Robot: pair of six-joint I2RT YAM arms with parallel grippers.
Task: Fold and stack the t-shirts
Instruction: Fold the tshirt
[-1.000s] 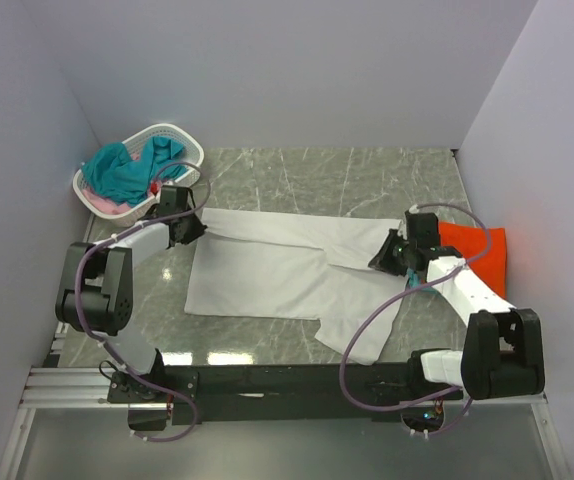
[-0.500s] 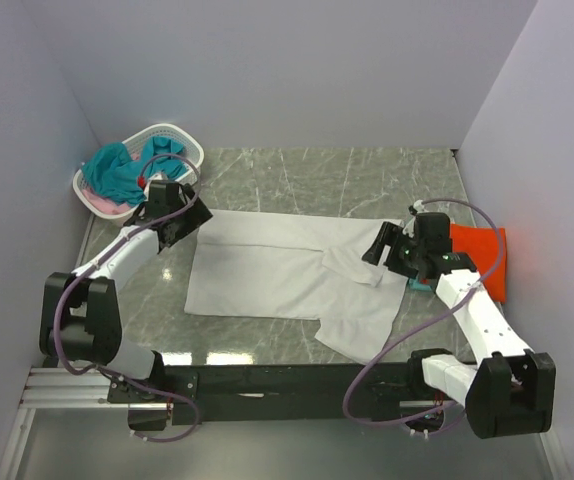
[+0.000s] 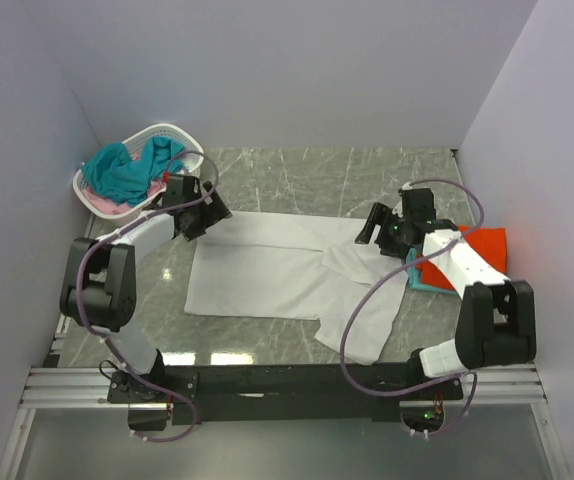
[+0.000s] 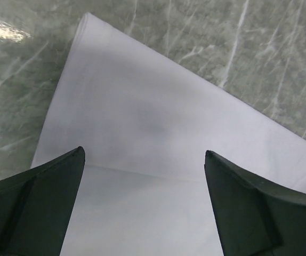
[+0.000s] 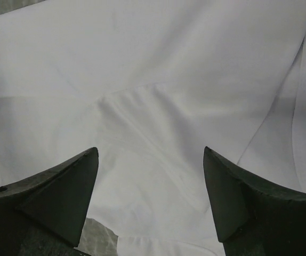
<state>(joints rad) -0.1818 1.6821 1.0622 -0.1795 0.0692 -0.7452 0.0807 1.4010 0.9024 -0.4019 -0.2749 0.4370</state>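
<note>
The t-shirt (image 3: 267, 275) spread across the middle of the frame is plain white, no print, with only soft grey shading along its creases. Under it the table (image 3: 367, 180) is grey-green stone with thin pale veins. At upper left the basket (image 3: 182, 135) is white plastic dotted with small holes. Teal shirts (image 3: 122, 172) fill it, and a pink one (image 3: 102, 204) shows at its lower edge. At the right edge lies an orange-red shirt (image 3: 485, 248), with a sliver of teal cloth (image 3: 419, 281) beside it. The left arm (image 3: 142, 237) and the right arm (image 3: 455, 262) are black at the joints with white links.
</note>
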